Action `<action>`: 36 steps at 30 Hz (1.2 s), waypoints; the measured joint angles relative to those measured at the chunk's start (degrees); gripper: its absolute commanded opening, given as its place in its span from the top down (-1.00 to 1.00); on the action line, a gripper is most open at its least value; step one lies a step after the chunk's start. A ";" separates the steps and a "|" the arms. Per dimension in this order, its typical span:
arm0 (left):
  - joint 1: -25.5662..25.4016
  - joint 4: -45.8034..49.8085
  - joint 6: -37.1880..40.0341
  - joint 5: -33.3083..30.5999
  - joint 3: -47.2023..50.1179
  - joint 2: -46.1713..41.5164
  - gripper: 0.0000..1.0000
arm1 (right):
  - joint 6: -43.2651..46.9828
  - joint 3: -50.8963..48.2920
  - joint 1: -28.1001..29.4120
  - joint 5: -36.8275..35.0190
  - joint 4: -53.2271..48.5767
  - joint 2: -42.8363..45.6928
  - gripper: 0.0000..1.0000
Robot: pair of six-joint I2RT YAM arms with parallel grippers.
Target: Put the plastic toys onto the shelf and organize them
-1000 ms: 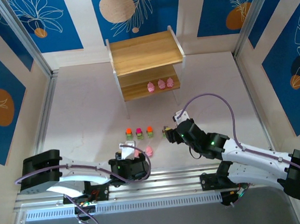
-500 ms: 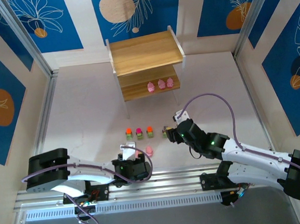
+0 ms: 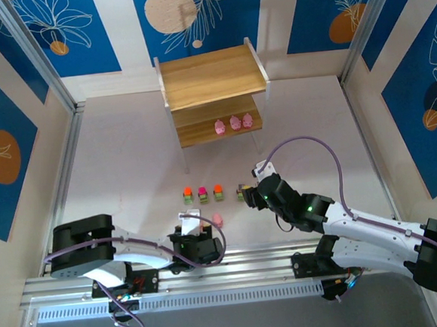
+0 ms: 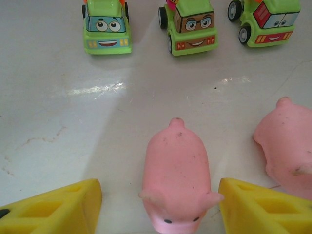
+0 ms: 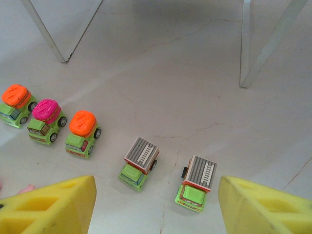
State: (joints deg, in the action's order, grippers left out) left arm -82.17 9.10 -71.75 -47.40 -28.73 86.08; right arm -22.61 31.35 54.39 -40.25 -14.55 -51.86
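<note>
Tabletop (image 3: 127, 155) gives broad bare floor between the arms and the shelf (image 3: 212, 77), which stands at the far wall with three pink figures (image 3: 234, 122) lined up on its lower tier, apparently a row begun by kind. Its thin white legs (image 5: 256, 44) are the edges to steer around on approach. The right gripper (image 5: 156, 200) hovers well above the table, jaws wide and holding nothing, with two grey-topped trucks (image 5: 141, 163) both lying far below its pads, so closing now would catch neither. The left gripper (image 4: 160, 204) stands parted around a pink pig (image 4: 176, 183): one pad is at the pig's ear, the other clearly apart, no squeeze yet. A second pig (image 4: 285, 146) crowds that side; three green cars (image 4: 191, 27) sit beyond.
</note>
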 measured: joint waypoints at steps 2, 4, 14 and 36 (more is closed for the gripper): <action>0.00 -0.17 -0.24 0.00 0.00 0.13 -0.15 | 0.02 0.00 0.00 0.04 0.02 0.00 -0.31; 0.00 -0.33 -0.28 -0.13 0.00 0.42 -0.07 | 0.00 0.00 0.00 0.02 0.02 0.00 -0.30; 0.00 -0.09 -0.37 -1.09 0.11 0.90 0.18 | 0.00 0.00 0.00 0.04 0.02 0.00 -0.27; -0.15 -10.45 8.13 -2.45 3.74 -1.38 0.53 | 0.00 -0.04 -0.44 0.24 0.26 0.00 -0.28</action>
State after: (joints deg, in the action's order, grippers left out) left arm -82.32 -1.34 -63.61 -49.84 -24.99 84.71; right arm -22.61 31.31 53.95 -40.01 -14.28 -51.86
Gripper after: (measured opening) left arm 0.239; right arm 0.637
